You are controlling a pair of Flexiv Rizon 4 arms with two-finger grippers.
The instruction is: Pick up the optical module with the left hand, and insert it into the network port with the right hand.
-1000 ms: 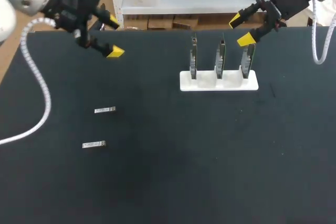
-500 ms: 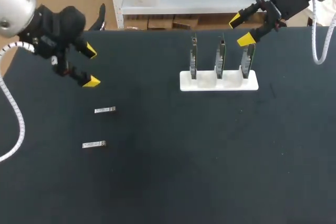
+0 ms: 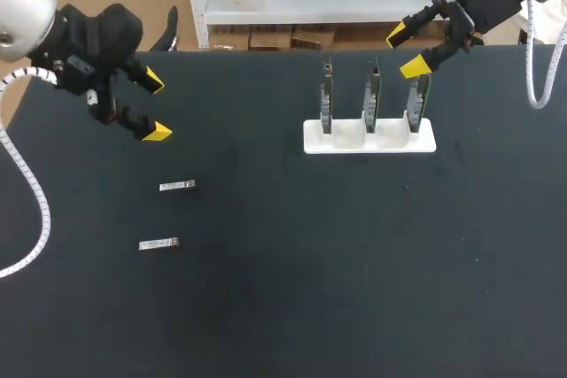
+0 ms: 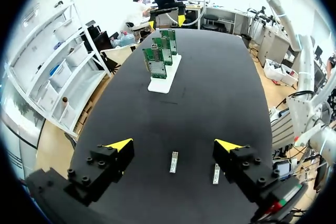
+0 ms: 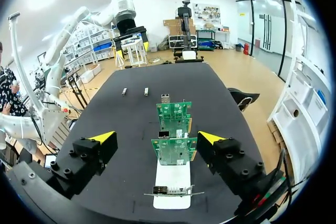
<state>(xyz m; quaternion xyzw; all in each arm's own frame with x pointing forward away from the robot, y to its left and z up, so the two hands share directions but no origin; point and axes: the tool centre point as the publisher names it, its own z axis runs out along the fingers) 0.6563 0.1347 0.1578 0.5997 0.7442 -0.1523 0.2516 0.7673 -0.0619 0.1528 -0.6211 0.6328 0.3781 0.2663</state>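
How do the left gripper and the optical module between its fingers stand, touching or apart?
Apart. In the left wrist view the optical module lies with bare table on either side, clear of the open left gripper.

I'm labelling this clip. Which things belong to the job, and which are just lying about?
Job: nearer optical module; farther optical module; circuit boards on white stand; left claw; right claw.
Lying about: only the left arm's white cable.

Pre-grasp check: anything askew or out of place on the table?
Nothing stands out. Two optical modules lie flat, apart; three circuit boards stand upright in the white holder; left gripper and right gripper open, empty.
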